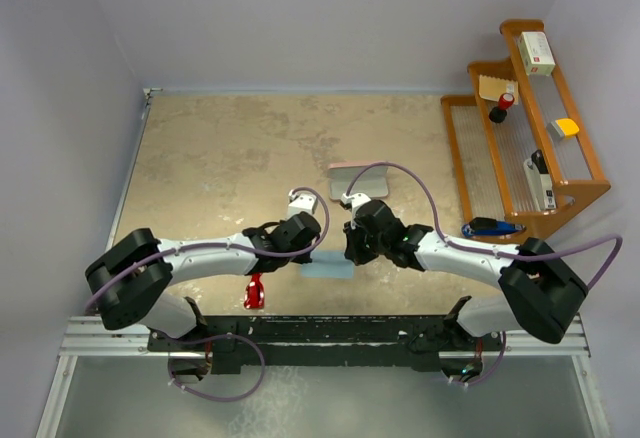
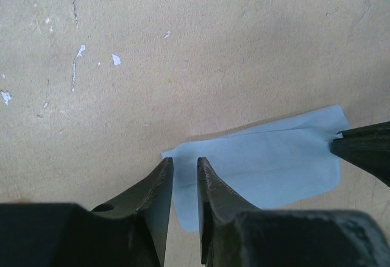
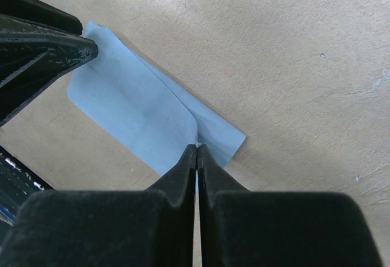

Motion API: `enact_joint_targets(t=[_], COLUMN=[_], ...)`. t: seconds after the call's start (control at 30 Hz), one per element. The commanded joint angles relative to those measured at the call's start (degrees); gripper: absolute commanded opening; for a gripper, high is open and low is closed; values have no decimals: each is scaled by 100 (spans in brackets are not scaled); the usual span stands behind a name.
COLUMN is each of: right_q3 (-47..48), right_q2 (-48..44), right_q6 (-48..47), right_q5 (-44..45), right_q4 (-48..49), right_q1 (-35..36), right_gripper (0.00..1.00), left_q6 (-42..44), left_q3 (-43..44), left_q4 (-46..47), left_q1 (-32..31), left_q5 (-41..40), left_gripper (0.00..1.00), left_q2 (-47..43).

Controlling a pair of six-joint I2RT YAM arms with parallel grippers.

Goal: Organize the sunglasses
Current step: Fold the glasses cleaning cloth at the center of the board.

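**Inspector:** Step in hand?

**Assessor:** Cloth handling, by my judgement. The right gripper point(image 3: 197, 148) is pressed together, pinching a raised fold at one edge of the light blue square cloth point(image 3: 134, 105). The left gripper point(image 2: 184, 160) stands narrowly spread with its tips over the opposite edge. Cloth shows in the gap, and no pinch is confirmed.

**Inspector:** Location of the task item?

**Assessor:** The small glossy red sunglasses point(image 1: 255, 291) lie on the beige table point(image 1: 220, 148) in front of the left gripper, on its near side, apart from the cloth and unheld. The pink rounded oblong case point(image 1: 345, 173) sits just beyond the right gripper.

**Inspector:** Next move?

**Assessor:** Probably the left jaws close on their edge and both grippers carry the cloth level. After that, the sunglasses want a grasp by the frame.

**Inspector:** Count?

**Assessor:** One pair of sunglasses, one cloth, one case, two grippers.
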Motion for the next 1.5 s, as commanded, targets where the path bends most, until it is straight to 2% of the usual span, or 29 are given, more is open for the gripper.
enact_joint_targets(t=[0.0, 0.23, 0.33, 0.57, 1.47], right_q3=[-46, -9, -2, 8, -248], right_q2=[-118, -97, -91, -74, -240], right_q6=[74, 63, 55, 53, 88], right_q5=[33, 42, 41, 49, -30], right_q4=[129, 109, 107, 98, 167], right_q1=[39, 48, 50, 65, 197], right_gripper=[0, 0, 0, 0, 1], left_q6=[-69, -68, -65, -53, -198], left_q3=[7, -22, -5, 21, -57], left_q4=[262, 323, 334, 351, 11], left_q1=[-40, -57, -62, -67, -138], left_q5=[3, 18, 14, 67, -146], left_gripper=[20, 20, 12, 0, 0], left_q2=[128, 307, 347, 374, -197])
